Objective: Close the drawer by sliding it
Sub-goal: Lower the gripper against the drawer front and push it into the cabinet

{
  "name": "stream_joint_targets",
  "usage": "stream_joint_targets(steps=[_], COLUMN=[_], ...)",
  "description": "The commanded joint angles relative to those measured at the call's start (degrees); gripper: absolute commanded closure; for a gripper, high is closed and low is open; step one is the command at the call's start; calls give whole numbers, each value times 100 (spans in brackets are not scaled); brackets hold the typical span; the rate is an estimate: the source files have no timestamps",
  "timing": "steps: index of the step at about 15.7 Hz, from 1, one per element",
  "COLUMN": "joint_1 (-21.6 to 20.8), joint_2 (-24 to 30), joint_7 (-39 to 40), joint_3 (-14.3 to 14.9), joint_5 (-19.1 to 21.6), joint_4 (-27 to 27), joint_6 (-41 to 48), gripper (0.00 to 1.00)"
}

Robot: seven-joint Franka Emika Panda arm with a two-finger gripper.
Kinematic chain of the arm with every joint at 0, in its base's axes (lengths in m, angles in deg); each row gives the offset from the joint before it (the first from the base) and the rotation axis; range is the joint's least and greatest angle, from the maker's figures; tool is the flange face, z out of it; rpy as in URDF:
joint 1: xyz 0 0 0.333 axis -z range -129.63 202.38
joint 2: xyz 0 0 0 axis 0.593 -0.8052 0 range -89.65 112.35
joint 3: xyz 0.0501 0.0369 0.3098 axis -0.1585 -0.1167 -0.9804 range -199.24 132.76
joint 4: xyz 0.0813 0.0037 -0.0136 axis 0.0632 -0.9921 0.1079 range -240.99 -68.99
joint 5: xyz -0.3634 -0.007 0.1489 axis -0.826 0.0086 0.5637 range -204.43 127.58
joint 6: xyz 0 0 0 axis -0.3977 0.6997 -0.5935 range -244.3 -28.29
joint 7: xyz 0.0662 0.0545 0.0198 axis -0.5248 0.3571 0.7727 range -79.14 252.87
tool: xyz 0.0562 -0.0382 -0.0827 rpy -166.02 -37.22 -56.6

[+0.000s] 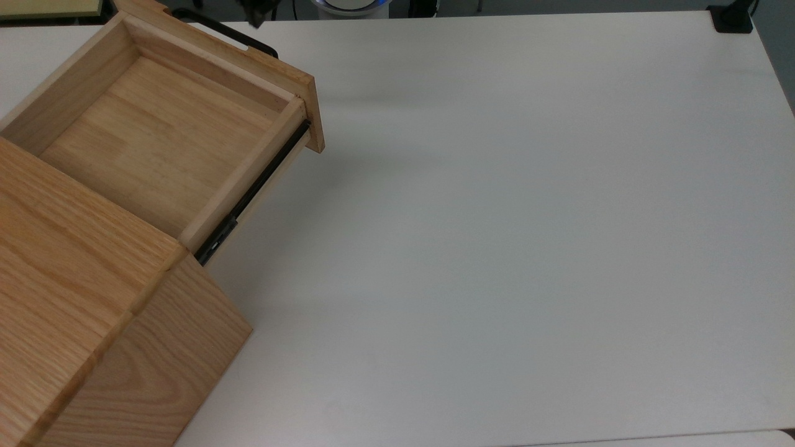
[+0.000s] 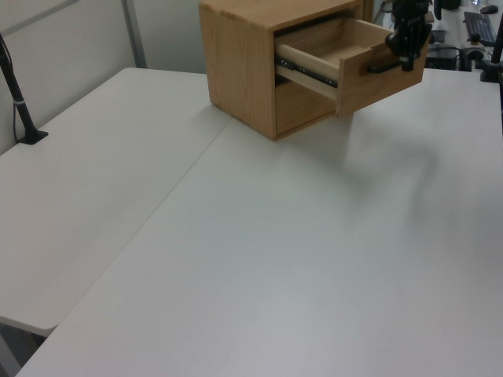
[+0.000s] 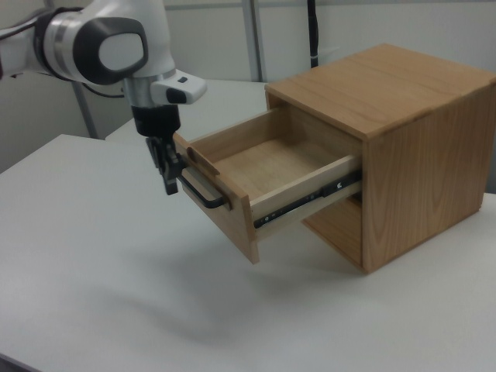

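- I saw the drawer (image 3: pixel 256 174) pulled well out of the oak cabinet (image 3: pixel 403 147), its box open to the top and bare inside
- In the top view the drawer (image 1: pixel 155 124) ran from the cabinet (image 1: pixel 81 298) up and to the right, with the front panel close to the table's (image 1: pixel 497 248) far edge
- The black side rail (image 1: pixel 248 192) was exposed along the drawer's flank on the top view's right, bridging the gap back to the cabinet's front edge
- The gripper (image 3: pixel 169 172) hung from the white arm (image 3: pixel 101 46) just in front of the front panel, at the end of the black bar handle (image 3: pixel 203 191) on the right view's left
- Its fingers were together, but I could not tell whether they touched the handle or the panel
- In the left view the gripper (image 2: pixel 407 43) stood against the upper part of the front panel, reaching down to the handle's level
- The drawer's bottom edge hung clear above the table, with a soft shadow beneath it
- The table lay white and broad on the top view's right and in the lower part of the left view, giving wide room around the cabinet
- A black post (image 2: pixel 17 94) stood at the left view's left edge, well apart from the cabinet
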Motion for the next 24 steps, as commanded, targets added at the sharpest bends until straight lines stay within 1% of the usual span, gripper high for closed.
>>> stream_joint_targets(steps=[1, 3, 6, 8, 9, 12, 14, 18, 21, 24], joint_1=[37, 89, 177, 247, 317, 476, 502, 511, 494, 502], joint_2=[-130, -340, -771, -1105, -1254, -1763, -2028, -2388, -2573, -2679], joint_7=[-192, -148, -148, -139, -130, -130, -139, -165, -192, -270], joint_3=[-13, 4, 5, 13, 66, 110, 136, 145, 233, 233], joint_5=[-101, -180, -268, -338, -400, -418, -418, -427, -427, -418], joint_4=[-26, 158, 588, 957, 1133, 1765, 2039, 2364, 2444, 2462], joint_6=[-506, -692, -972, -1131, -1175, -1394, -1640, -2089, -2563, -2958], gripper=[100, 100, 100, 100, 100, 100, 100, 100, 100, 100])
